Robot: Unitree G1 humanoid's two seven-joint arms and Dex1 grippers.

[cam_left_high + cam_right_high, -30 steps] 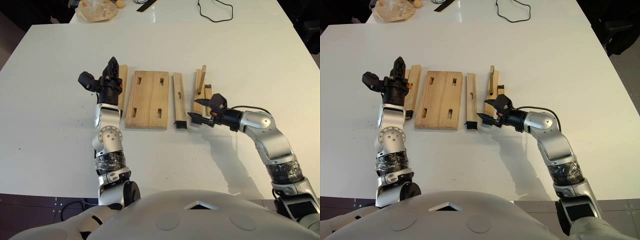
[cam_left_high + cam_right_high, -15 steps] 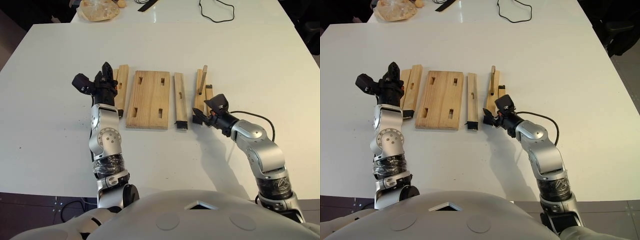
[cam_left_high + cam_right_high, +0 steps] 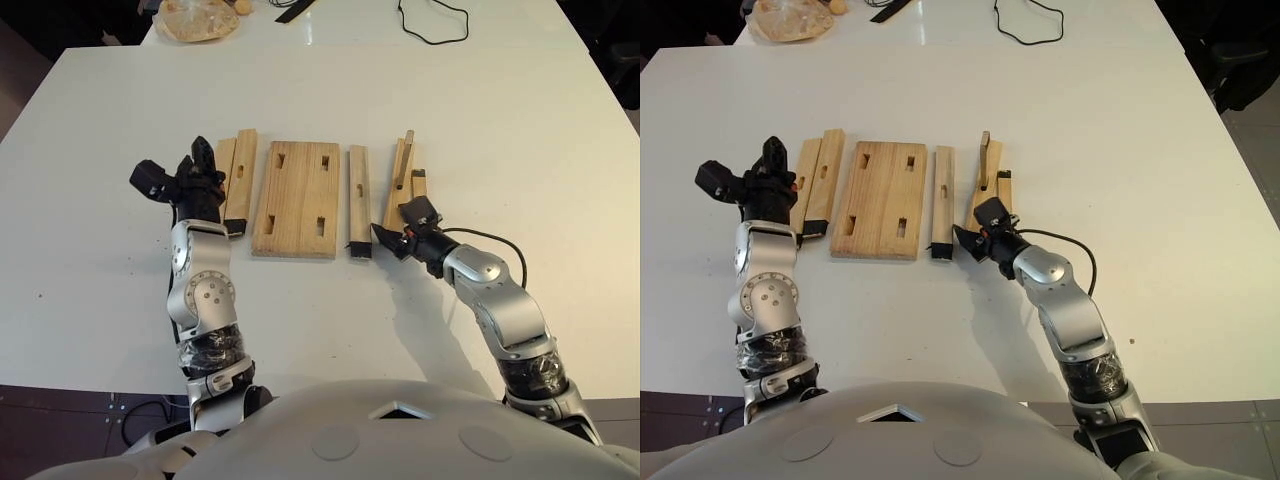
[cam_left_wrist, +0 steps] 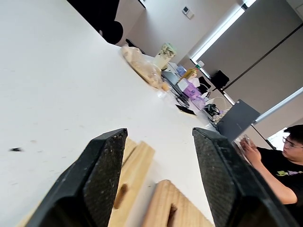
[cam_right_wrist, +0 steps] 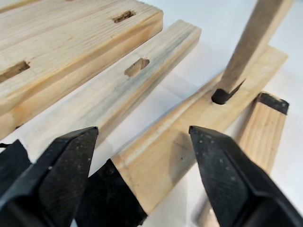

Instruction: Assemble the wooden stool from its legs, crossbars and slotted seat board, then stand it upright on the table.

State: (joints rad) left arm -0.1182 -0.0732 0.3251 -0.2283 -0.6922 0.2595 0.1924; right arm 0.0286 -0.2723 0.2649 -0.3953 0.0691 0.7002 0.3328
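The slotted seat board point(image 3: 296, 198) lies flat on the white table point(image 3: 520, 120). Two legs point(image 3: 240, 172) lie side by side to its left, and one leg point(image 3: 358, 192) to its right. Farther right lies another leg point(image 3: 397, 188) with a crossbar point(image 3: 405, 158) standing in its hole and a short piece point(image 3: 418, 184) beside it. My left gripper point(image 3: 203, 163) is open just left of the left pair, whose ends show between its fingers point(image 4: 106, 165). My right gripper point(image 5: 142, 137) is open, straddling the black-capped near end of the leg point(image 5: 189, 123) that carries the crossbar point(image 5: 255, 42).
A filled plastic bag point(image 3: 195, 18), a black cable point(image 3: 430, 22) and a dark flat item point(image 3: 295, 10) lie on the far table. There is bare tabletop to the left, to the right and in front of the wooden parts.
My left gripper has drifted left and nearer, off the left legs, uncovering both. My right arm has swung its elbow inward, the gripper settling at the black end of the crossbar leg.
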